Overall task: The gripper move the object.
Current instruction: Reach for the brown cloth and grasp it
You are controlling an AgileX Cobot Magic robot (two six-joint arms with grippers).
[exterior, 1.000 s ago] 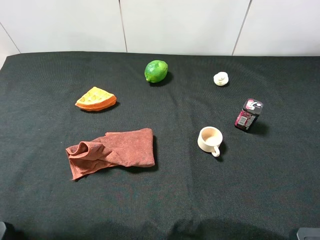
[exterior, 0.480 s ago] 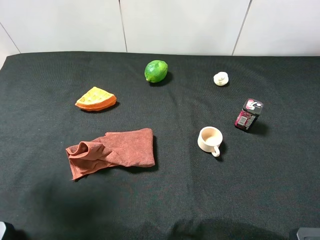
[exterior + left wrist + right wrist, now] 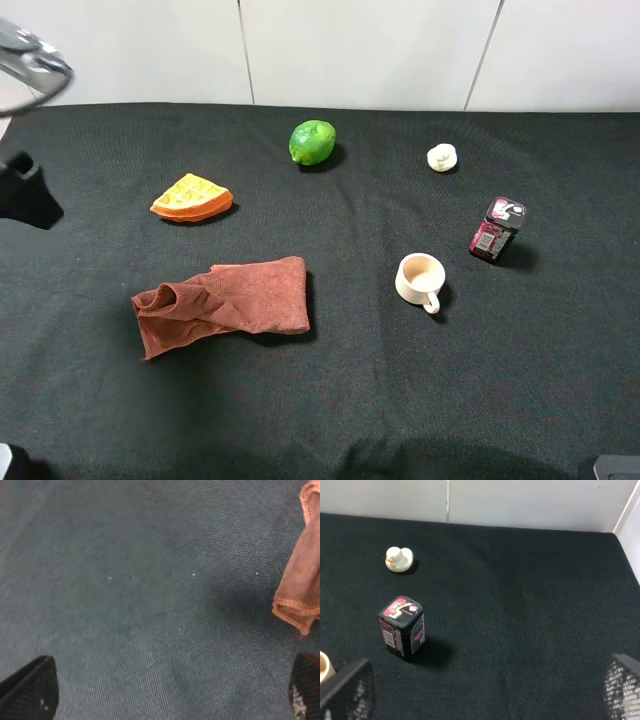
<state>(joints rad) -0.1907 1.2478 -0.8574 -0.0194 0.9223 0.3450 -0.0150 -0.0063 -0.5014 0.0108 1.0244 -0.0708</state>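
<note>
Hand status: left hand [image 3: 167,687] spread wide, nothing between its tips, well above the surface [image 3: 125,580]. A hemmed corner of the rust-brown cloth [image 3: 300,580] lies well below the tips, not touching. Right hand [image 3: 484,687] is likewise wide and holds nothing.

The task does not say which object is meant. The cloth lies crumpled left of centre, nearest the left hand. A dark, blurred part of the left arm [image 3: 24,190] shows at the far-left edge.

Ahead of the right hand a small tin [image 3: 402,627] stands upright, with a white figurine [image 3: 398,559] well beyond it. A cream cup [image 3: 420,280] sits near the tin, its handle toward the front. An orange wedge [image 3: 192,197] and a lime [image 3: 312,142] lie farther back.

The surface is black woven fabric, slightly rippled at the front edge. White wall panels [image 3: 360,50] with vertical seams stand behind it.
</note>
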